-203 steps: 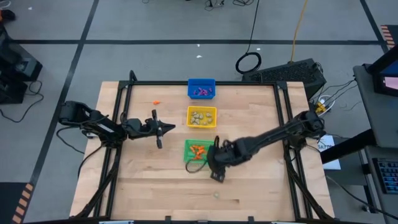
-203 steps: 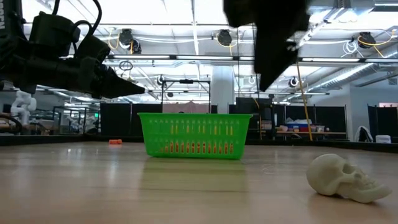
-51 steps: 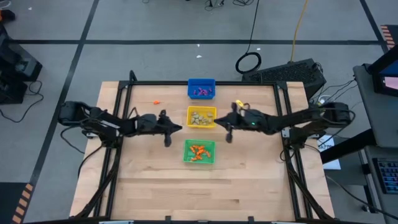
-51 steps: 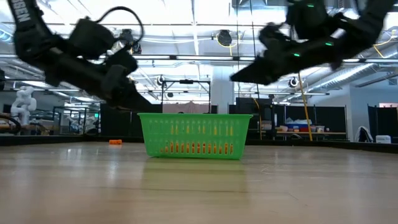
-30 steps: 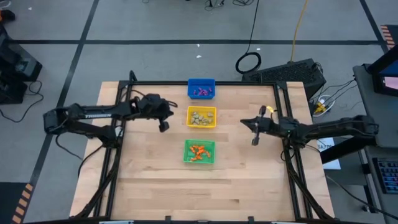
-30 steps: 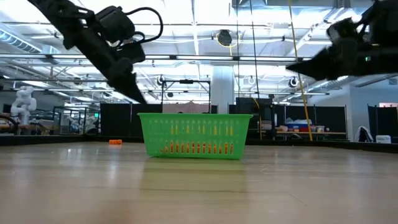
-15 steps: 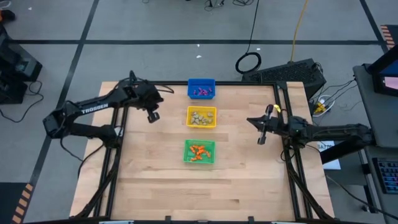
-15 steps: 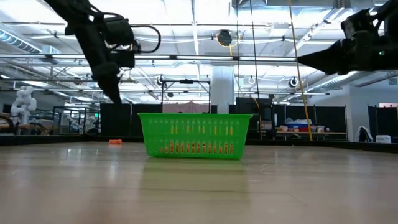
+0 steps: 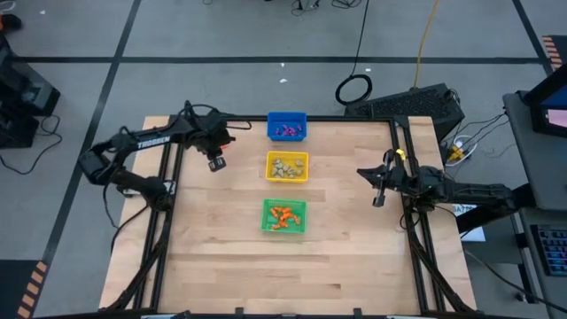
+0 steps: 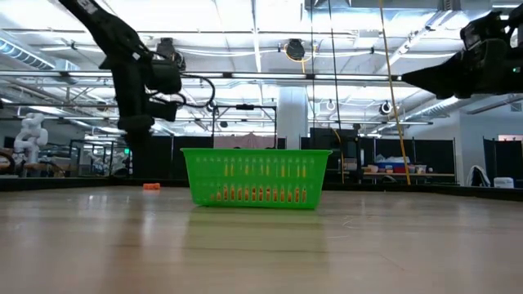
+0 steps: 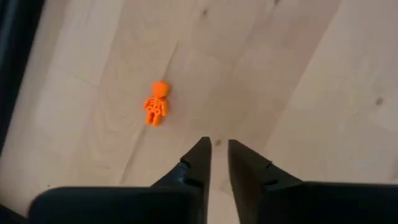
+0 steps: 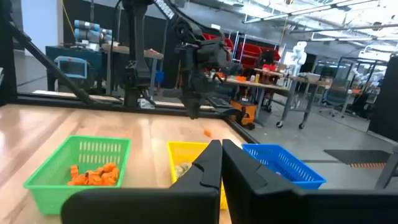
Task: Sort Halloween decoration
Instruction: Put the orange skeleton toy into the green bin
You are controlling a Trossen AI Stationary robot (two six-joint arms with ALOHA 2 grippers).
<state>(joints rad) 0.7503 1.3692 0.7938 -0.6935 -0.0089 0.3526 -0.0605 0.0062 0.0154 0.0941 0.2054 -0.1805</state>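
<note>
Left tool (image 11: 214, 155), fingers narrowly parted and empty, hangs above the orange figure (image 11: 156, 104) on the far-left counter (image 9: 221, 266). Right tool (image 9: 378, 197), closed and empty, waits at the right.

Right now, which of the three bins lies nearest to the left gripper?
The yellow bin, in the middle of the row. The left gripper hangs beside it; the blue bin and green bin lie farther off.
</note>
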